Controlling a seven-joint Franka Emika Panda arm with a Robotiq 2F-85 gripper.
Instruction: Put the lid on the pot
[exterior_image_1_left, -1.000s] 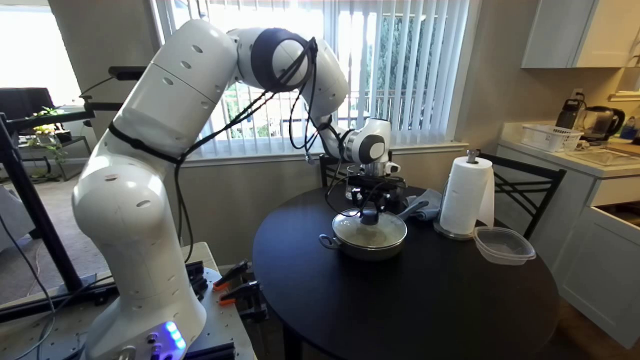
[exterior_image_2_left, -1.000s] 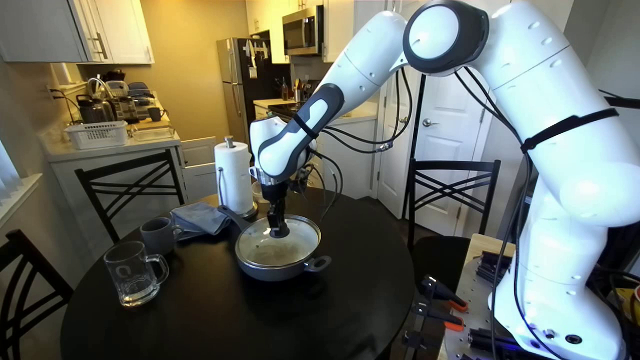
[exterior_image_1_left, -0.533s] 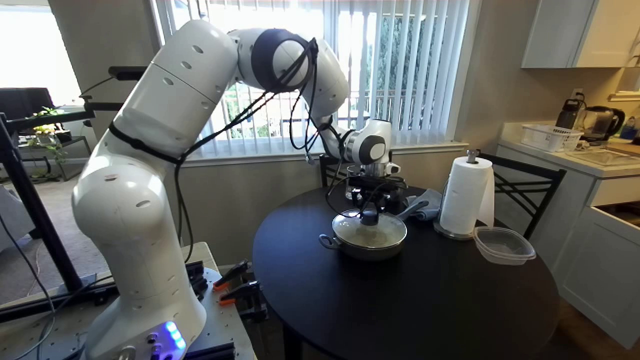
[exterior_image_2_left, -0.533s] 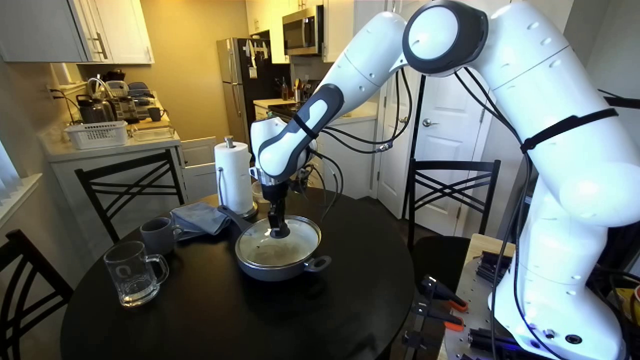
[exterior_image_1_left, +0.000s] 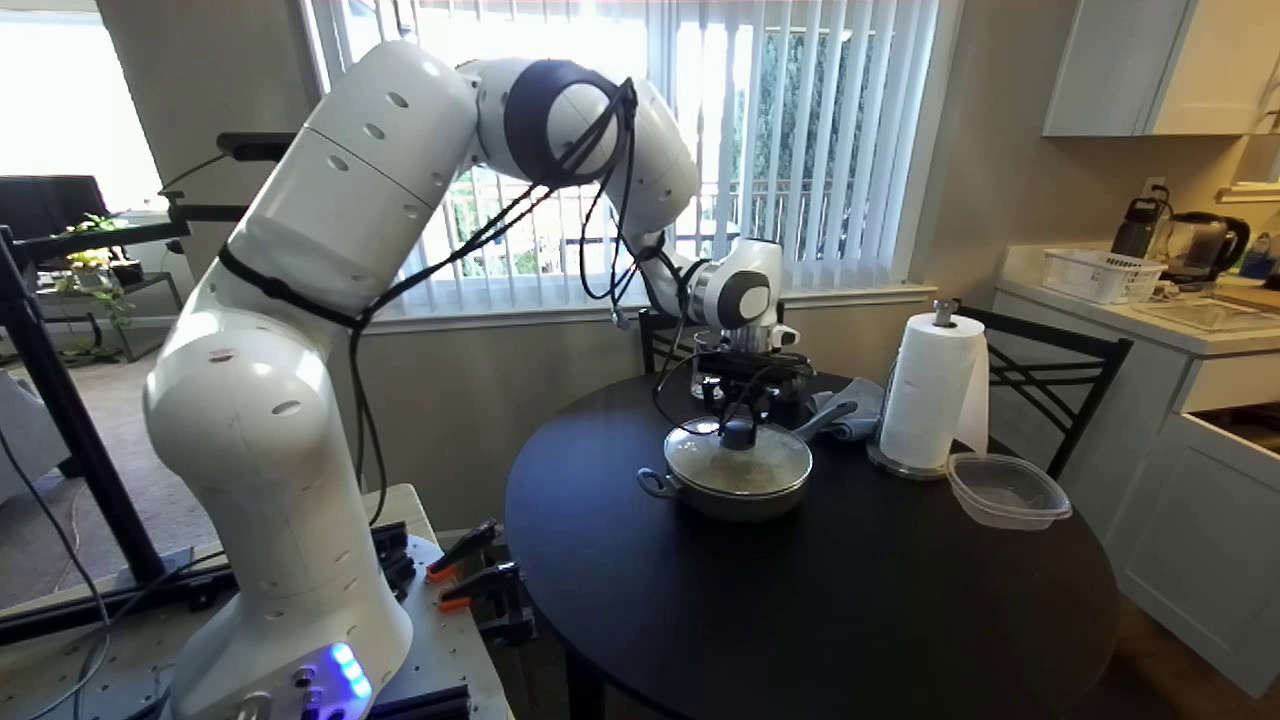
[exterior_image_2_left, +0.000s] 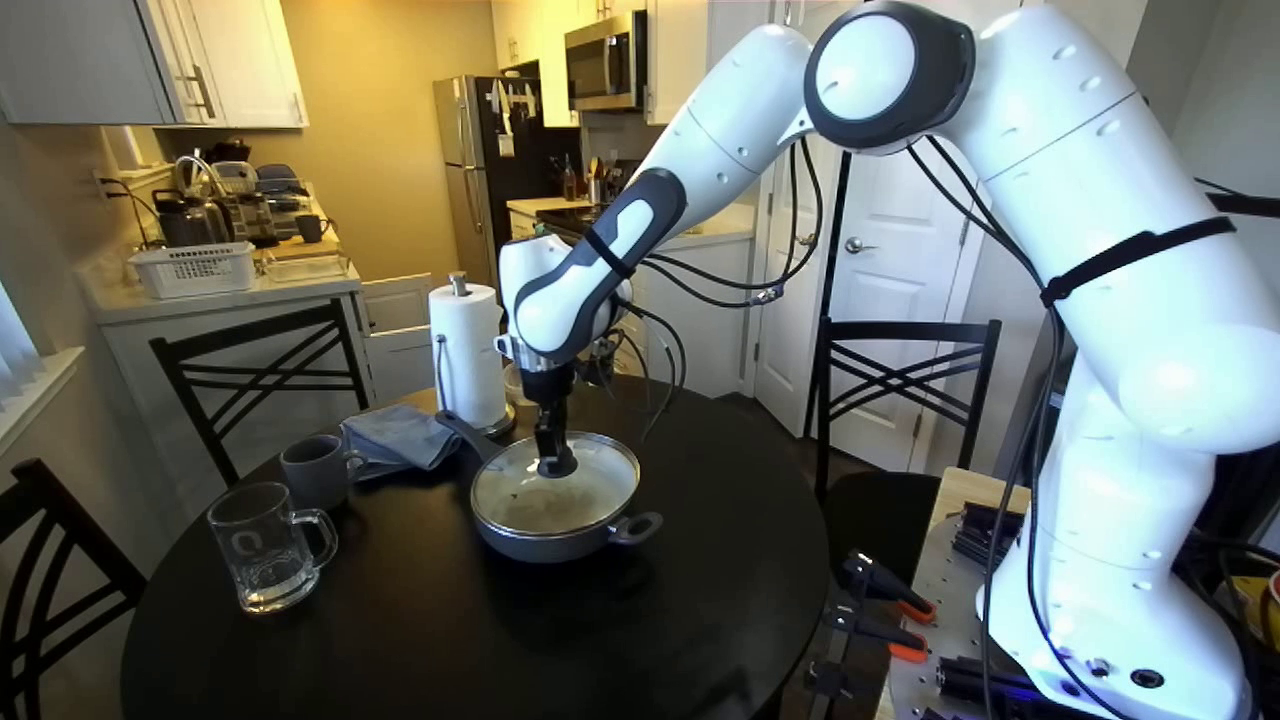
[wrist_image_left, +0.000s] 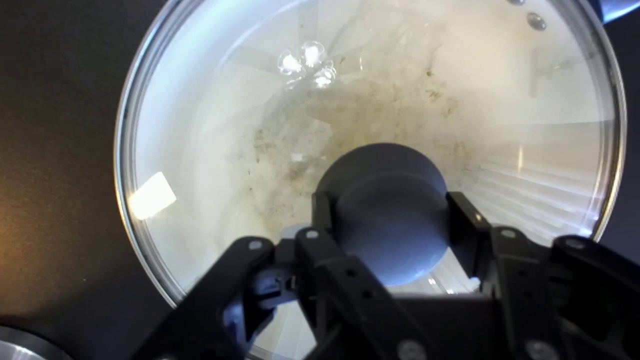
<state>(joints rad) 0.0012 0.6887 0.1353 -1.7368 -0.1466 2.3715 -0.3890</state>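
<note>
The clear glass lid (exterior_image_1_left: 730, 477) with its metal rim lies level over the pot (exterior_image_1_left: 735, 506) in both exterior views. It covers the pot's opening, and its rim appears to rest on the pot's rim (exterior_image_2_left: 545, 550). The pot's cream interior shows through the glass. My gripper (exterior_image_2_left: 553, 450) is above the lid and points down. In the wrist view my gripper's fingers (wrist_image_left: 390, 217) are closed on both sides of the dark round knob (wrist_image_left: 392, 240) of the lid (wrist_image_left: 225, 150). Part of the lid's near edge is hidden behind the fingers.
A paper towel roll (exterior_image_1_left: 925, 390) and a plastic container (exterior_image_1_left: 1005, 495) stand on the dark round table (exterior_image_1_left: 850, 620). A glass mug (exterior_image_2_left: 265, 550), a grey mug (exterior_image_2_left: 315, 475) and a blue cloth (exterior_image_2_left: 400, 437) are near the pot. The pot's long handle (exterior_image_2_left: 468, 434) points toward the paper towel roll.
My gripper and the lid have stayed in place over the pot. The pot has not visibly moved, and the fingers remain on the knob.
</note>
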